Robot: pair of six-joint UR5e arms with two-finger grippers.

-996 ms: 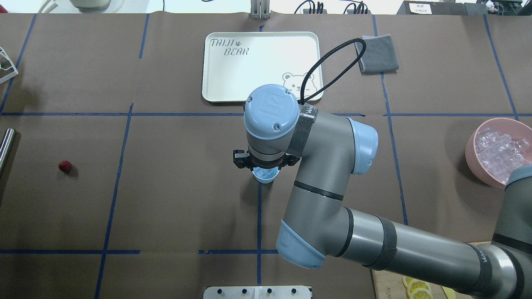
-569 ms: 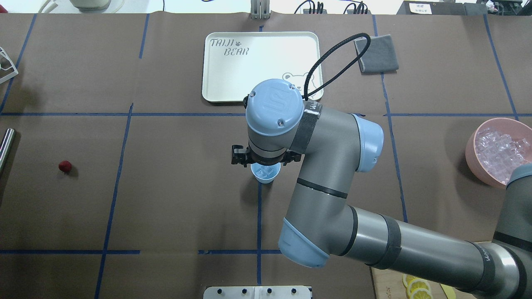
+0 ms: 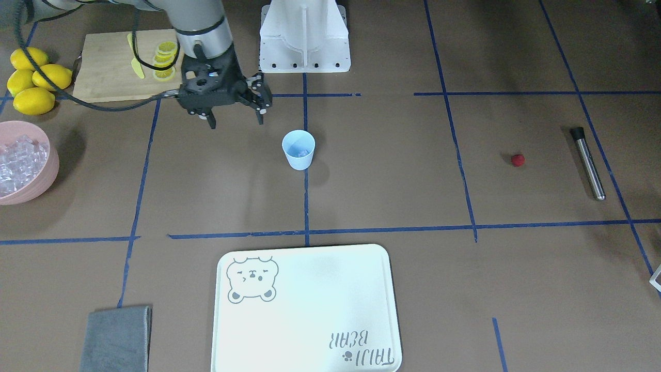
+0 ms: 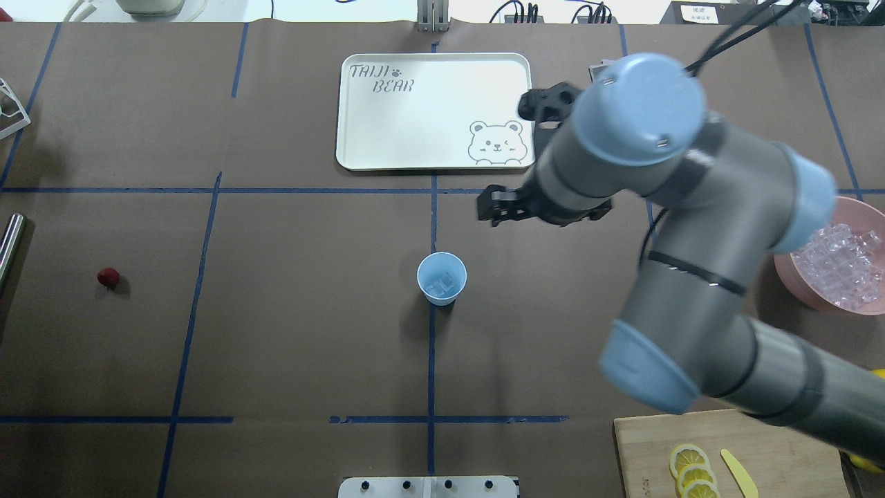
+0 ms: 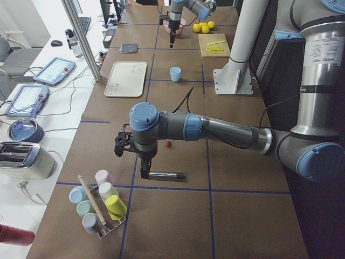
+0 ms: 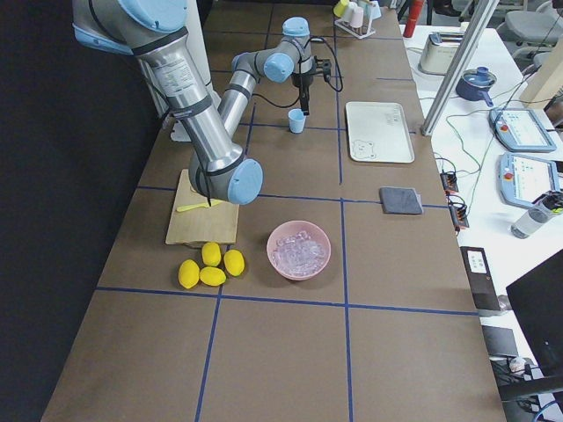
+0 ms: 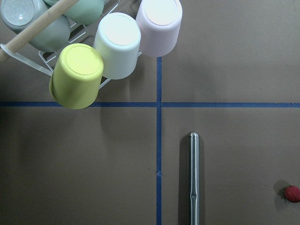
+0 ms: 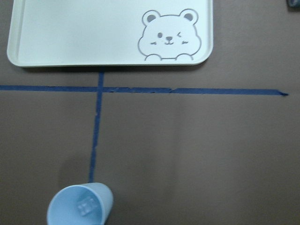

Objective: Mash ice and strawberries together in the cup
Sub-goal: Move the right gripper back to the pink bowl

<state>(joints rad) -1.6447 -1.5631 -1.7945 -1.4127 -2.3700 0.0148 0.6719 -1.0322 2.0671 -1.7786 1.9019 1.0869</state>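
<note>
The pale blue cup (image 4: pixel 442 278) stands upright at the table's middle, on a blue tape line, with a clear ice cube (image 4: pixel 442 282) inside. It also shows in the front view (image 3: pixel 298 150) and the right wrist view (image 8: pixel 80 206). The small red strawberry (image 4: pixel 108 277) lies on the table far to the left. My right gripper (image 3: pixel 236 116) is open and empty, raised beside the cup and apart from it. My left gripper (image 5: pixel 145 171) hangs over a metal muddler (image 5: pixel 164 175) near the strawberry (image 5: pixel 168 144); I cannot tell if it is open.
A pink bowl (image 4: pixel 861 206) of ice cubes sits at the right edge. A white bear tray (image 4: pixel 415 124) lies beyond the cup, with a grey cloth (image 3: pixel 116 338) near it. A cutting board (image 3: pixel 111 72) with lemon slices, whole lemons (image 3: pixel 31 77) and a cup rack (image 7: pixel 93 47) are also there.
My right arm has lifted off from right above the cup and swung away to the right. The cup is now uncovered with ice showing inside.
</note>
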